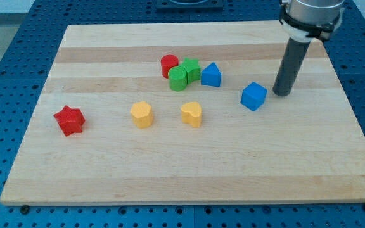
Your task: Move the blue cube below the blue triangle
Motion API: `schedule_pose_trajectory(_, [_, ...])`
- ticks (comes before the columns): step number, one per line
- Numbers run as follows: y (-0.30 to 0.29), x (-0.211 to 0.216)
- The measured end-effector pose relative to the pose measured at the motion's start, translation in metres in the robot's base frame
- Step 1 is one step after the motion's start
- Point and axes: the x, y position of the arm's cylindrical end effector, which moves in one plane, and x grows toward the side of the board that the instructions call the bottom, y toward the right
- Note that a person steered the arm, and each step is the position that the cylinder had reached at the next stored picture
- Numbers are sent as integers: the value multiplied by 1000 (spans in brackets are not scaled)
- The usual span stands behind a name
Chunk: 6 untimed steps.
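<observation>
The blue cube (253, 96) lies on the wooden board right of centre. The blue triangle (211, 75) stands up and to the left of it, beside a cluster of green and red blocks. My tip (282, 94) rests on the board just right of the blue cube, a small gap apart from it. The dark rod rises from the tip toward the view's top right.
A green star (191, 68), a green cylinder (178, 79) and a red cylinder (169, 65) crowd the triangle's left side. Two yellow blocks (142, 114) (192, 114) lie below the cluster. A red star (69, 120) sits at the left. The board's right edge (353, 107) is near the tip.
</observation>
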Motion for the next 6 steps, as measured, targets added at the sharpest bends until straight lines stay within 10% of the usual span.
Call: schedule_pose_trajectory(6, [-125, 18])
